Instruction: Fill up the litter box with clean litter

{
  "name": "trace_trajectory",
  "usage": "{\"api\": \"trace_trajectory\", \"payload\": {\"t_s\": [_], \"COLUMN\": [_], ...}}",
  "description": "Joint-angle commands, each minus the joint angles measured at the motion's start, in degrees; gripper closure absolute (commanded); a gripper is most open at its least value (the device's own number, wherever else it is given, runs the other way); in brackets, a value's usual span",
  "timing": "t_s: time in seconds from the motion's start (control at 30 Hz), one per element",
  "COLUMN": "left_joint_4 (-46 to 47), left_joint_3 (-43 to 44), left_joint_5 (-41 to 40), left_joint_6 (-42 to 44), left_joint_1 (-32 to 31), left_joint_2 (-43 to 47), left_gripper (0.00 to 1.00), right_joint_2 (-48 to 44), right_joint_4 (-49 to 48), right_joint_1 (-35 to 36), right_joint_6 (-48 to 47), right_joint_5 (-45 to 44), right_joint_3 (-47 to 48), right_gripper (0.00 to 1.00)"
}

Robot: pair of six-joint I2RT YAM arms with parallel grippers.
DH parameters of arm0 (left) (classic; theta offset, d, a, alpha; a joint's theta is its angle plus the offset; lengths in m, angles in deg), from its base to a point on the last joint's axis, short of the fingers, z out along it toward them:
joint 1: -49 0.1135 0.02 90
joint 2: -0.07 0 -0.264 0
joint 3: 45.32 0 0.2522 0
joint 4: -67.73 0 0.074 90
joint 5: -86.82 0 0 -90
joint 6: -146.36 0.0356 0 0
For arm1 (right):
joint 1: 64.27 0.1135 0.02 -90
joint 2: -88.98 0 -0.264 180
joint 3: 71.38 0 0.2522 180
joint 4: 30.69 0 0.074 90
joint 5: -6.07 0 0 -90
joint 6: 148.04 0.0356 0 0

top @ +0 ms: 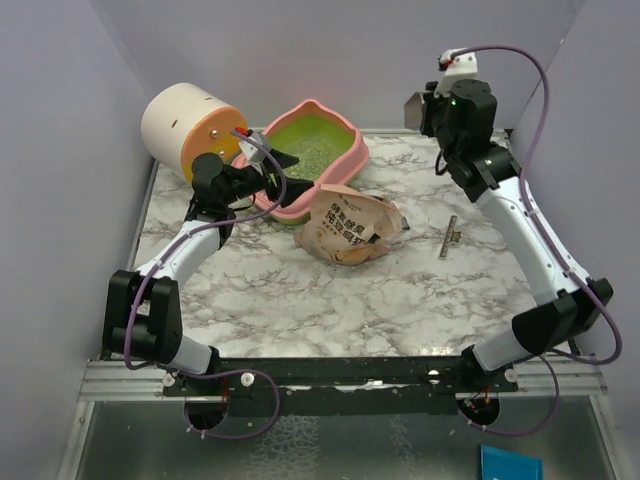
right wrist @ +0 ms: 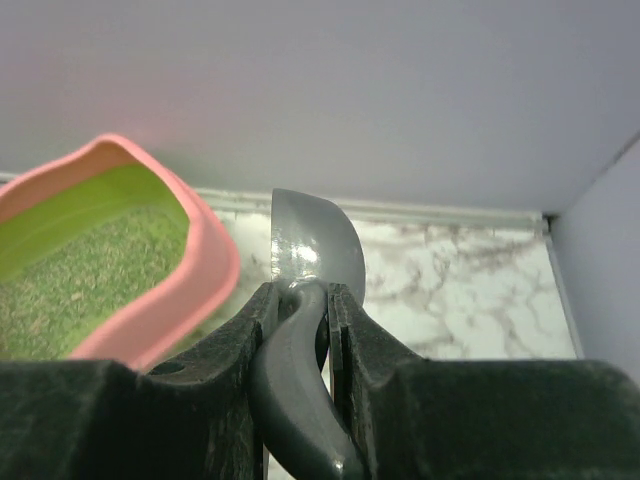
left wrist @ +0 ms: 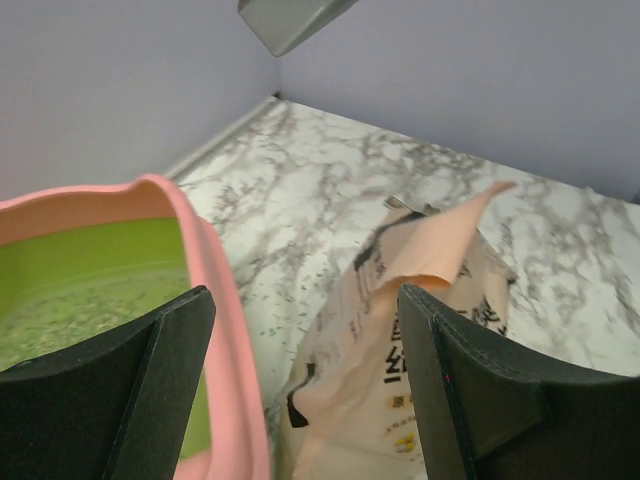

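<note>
Below the left hand point(top: 275, 165), the litter box point(top: 310, 160) is a smooth pink plastic tray with a wavy rim and a lime-green inside. The clean litter point(top: 305, 150) lies in it as a loose, grainy, pale greenish layer. Just to this hand's right lies a crumpled tan bag point(top: 350, 228) with printed lettering, its torn mouth gaping. Behind the hand's wrist, a cream cylinder point(top: 190, 128) with an orange end lies tilted on the grey-veined marble tabletop point(top: 400, 300).

The left wrist view shows the left hand point(left wrist: 303, 295) spread wide and holding nothing. The pink rim of the litter box point(left wrist: 215, 290) runs up between its dark fingers, one finger over the clean litter point(left wrist: 70, 300), the other over the bag point(left wrist: 420, 300). Stray granules speckle the marble ahead. The scoop point(left wrist: 290, 20) shows at the top edge.

The right wrist view shows the right hand point(right wrist: 298, 300) pinching the curved handle of the smooth grey scoop point(right wrist: 315, 240), whose rounded bowl stands up beyond the fingertips. The litter box point(right wrist: 200, 270) is ahead to that hand's left, and the clean litter point(right wrist: 80, 270) looks finely grainy.

From above, the right arm reaches high, with the right hand point(top: 432, 105) raised well clear of the tabletop and the scoop point(top: 412, 110) pointing toward the box. The left arm stretches low and forward. A small metal piece point(top: 451, 240) lies below the right arm.
</note>
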Motion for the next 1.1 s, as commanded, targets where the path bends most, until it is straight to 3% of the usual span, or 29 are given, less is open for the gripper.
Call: {"api": "trace_trajectory", "payload": {"t_s": [0.0,0.17,0.4,0.57,0.7,0.8,0.9,1.07], "left_joint_4": [5.7,7.9,8.9,20.6,42.7,60.3,63.0,59.9], "left_joint_3": [0.8,1.6,3.3,4.4,3.2,5.2,8.3,6.9], "left_joint_5": [15.7,20.5,18.8,18.2,17.9,17.5,17.6,17.3], "left_joint_6": [-3.1,-5.8,-8.3,-19.0,-36.9,-53.0,-58.6,-55.0], "left_joint_1": [0.2,-0.8,-4.0,-4.7,-4.7,-4.6,-4.7,-4.8], "left_joint_2": [-2.0,-4.5,-10.2,-16.1,-20.8,-26.0,-29.4,-27.1], "left_gripper": [0.23,0.26,0.28,0.33,0.49,0.68,0.99,1.00], "right_joint_2": [-8.4,-16.6,-24.8,-27.5,-27.5,-27.9,-28.3,-27.4], "right_joint_4": [11.9,16.8,19.7,19.3,18.2,18.1,17.0,14.1], "right_joint_1": [-1.7,-1.9,-1.9,-1.9,-1.9,-1.9,-1.9,-1.9], "right_joint_6": [9.6,13.0,15.2,15.6,16.2,16.2,16.3,17.2], "right_joint_5": [-0.6,3.5,10.8,13.0,15.8,16.5,18.2,23.1], "right_joint_3": [-6.2,-15.0,-23.1,-27.0,-29.0,-29.6,-30.2,-31.3], "right_gripper": [0.99,0.99,0.99,0.99,0.99,0.99,0.99,0.99]}}
